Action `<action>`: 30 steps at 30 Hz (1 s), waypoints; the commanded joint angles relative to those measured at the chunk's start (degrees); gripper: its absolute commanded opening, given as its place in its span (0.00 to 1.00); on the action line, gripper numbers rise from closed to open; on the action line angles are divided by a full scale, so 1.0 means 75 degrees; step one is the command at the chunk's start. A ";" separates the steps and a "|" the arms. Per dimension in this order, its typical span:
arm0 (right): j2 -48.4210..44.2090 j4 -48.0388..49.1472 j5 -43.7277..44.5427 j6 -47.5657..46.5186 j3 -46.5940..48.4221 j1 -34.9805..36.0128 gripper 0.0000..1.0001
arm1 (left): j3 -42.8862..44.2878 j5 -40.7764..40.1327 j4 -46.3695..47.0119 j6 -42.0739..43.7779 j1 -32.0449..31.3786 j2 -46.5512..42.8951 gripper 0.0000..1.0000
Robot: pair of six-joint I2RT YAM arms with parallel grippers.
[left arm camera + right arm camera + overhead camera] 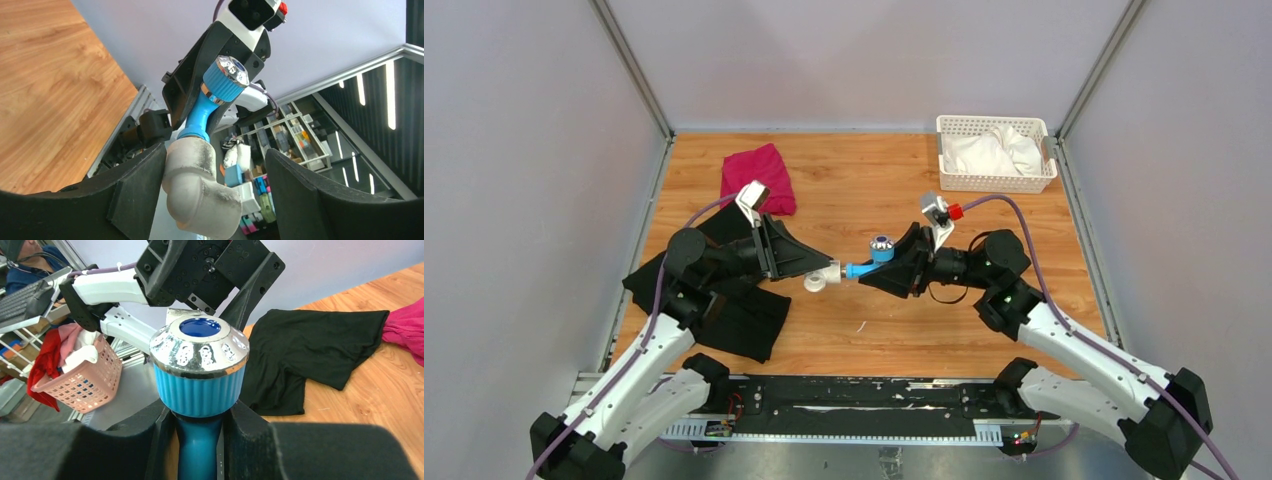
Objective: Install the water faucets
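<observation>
The blue faucet [861, 269], with its silvery-blue knob [882, 244], hangs above the middle of the table. Its end is seated in a white elbow pipe fitting [822, 279]. My right gripper [881, 271] is shut on the faucet's stem just under the knob [199, 371], a finger [246, 432] on each side. My left gripper [820, 268] is open around the white fitting [199, 189]. The left finger [132, 192] touches the fitting and the right finger [300, 195] stands apart from it. The faucet [206, 105] rises from the fitting towards the right gripper.
A black cloth [746, 312] lies under my left arm. A pink cloth [759, 178] lies at the back left. A white basket [995, 181] holding white cloths stands at the back right corner. Grey walls enclose the table on three sides.
</observation>
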 commanded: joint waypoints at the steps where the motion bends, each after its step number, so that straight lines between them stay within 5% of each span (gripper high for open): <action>1: -0.0282 0.0235 0.0321 -0.0682 -0.0293 0.0033 0.00 | -0.0135 0.0287 0.0425 -0.0385 0.0015 -0.0076 0.81; 17: -0.1225 0.1249 0.0830 -0.2766 -0.1174 0.0047 0.00 | -0.0770 0.0765 0.0419 -0.1685 0.0021 0.0320 0.97; 30: -0.0969 0.1111 -0.0002 -0.3754 -0.1038 0.0173 0.00 | -0.0653 0.0863 0.0419 -0.2217 -0.0207 0.0795 0.78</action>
